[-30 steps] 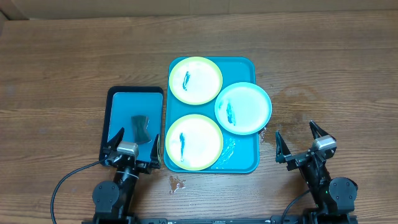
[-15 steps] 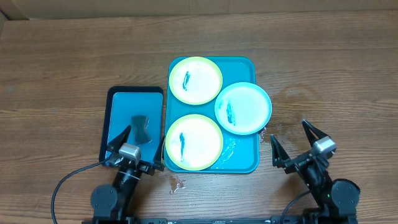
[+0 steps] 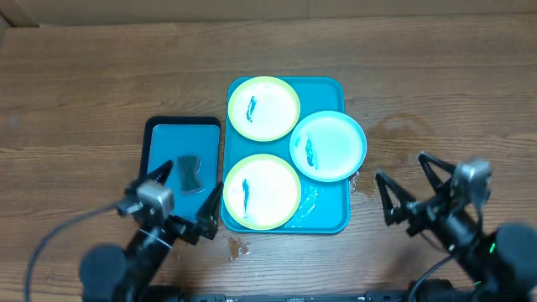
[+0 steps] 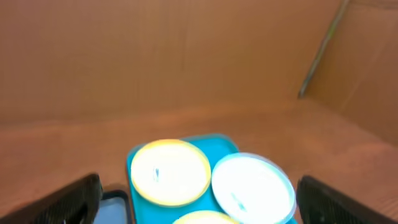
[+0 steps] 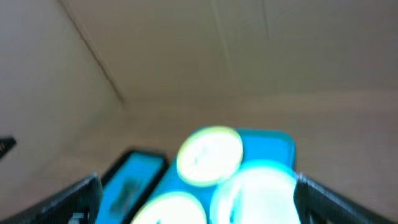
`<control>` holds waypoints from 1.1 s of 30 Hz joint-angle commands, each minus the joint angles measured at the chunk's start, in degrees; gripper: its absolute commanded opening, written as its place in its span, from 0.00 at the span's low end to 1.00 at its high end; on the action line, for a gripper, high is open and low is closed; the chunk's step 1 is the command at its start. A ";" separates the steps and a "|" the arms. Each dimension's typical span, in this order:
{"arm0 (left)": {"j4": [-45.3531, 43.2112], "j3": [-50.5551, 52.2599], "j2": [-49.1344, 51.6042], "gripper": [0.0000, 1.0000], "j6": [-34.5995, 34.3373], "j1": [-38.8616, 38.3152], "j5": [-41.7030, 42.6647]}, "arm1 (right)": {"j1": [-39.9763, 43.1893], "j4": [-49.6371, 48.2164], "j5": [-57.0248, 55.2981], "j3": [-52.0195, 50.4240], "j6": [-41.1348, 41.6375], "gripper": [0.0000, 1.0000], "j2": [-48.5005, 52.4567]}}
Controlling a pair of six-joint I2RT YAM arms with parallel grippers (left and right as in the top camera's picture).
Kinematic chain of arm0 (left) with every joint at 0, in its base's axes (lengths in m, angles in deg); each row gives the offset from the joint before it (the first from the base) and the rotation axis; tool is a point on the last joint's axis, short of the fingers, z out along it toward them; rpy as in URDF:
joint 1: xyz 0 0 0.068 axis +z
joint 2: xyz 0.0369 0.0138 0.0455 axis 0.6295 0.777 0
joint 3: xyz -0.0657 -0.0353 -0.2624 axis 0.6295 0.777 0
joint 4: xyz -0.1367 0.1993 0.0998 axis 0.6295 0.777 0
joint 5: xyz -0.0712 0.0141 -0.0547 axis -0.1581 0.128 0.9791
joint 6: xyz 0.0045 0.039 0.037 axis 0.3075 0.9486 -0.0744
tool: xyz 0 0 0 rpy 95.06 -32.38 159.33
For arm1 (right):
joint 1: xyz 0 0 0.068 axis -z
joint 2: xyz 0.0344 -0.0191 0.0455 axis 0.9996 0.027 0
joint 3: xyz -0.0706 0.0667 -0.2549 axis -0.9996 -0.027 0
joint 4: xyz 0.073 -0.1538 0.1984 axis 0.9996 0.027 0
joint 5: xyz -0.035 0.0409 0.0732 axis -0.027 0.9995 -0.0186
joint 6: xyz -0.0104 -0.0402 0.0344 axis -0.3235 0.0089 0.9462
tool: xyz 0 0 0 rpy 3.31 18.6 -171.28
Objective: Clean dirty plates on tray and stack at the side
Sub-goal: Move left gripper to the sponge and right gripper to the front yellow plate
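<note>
The teal tray [image 3: 327, 216] lies mid-table and holds three plates, each with a dark blue smear: a yellow-green one [image 3: 263, 108] at the back, a yellow-green one [image 3: 261, 191] at the front, and a pale blue-white one [image 3: 328, 146] hanging over the right rim. My left gripper [image 3: 186, 197] is open and empty, raised at the front left. My right gripper [image 3: 409, 186] is open and empty, raised at the front right. The left wrist view shows the back plate [image 4: 169, 171] and the pale plate [image 4: 252, 188]. The right wrist view, blurred, shows the same plates [image 5: 209, 155].
A smaller dark-rimmed blue tray [image 3: 158, 138] with a grey sponge [image 3: 190, 174] lies left of the teal tray. Small wet spots [image 3: 238, 247] mark the wood in front of the tray. A damp stain [image 3: 401, 127] shows on the table at the right.
Both arms have lifted off their rest positions, with the grippers rising toward the camera. The plates, trays and sponge have not moved.
</note>
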 commanded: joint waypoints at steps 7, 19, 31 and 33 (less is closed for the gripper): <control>24.85 -25.42 23.87 1.00 -0.57 0.31 0.74 | 0.11 24.09 1.95 26.53 -0.59 1.00 28.11; 31.95 -27.87 30.75 1.00 -0.35 0.31 0.55 | -12.13 27.23 2.08 21.27 2.51 0.98 46.93; 37.38 -27.85 30.77 1.00 -4.83 0.31 -12.48 | -31.21 11.28 -14.64 13.00 6.84 0.64 62.14; 38.73 -27.82 31.12 1.00 -8.41 0.31 -17.29 | -32.50 9.16 -14.62 12.55 7.08 0.56 63.95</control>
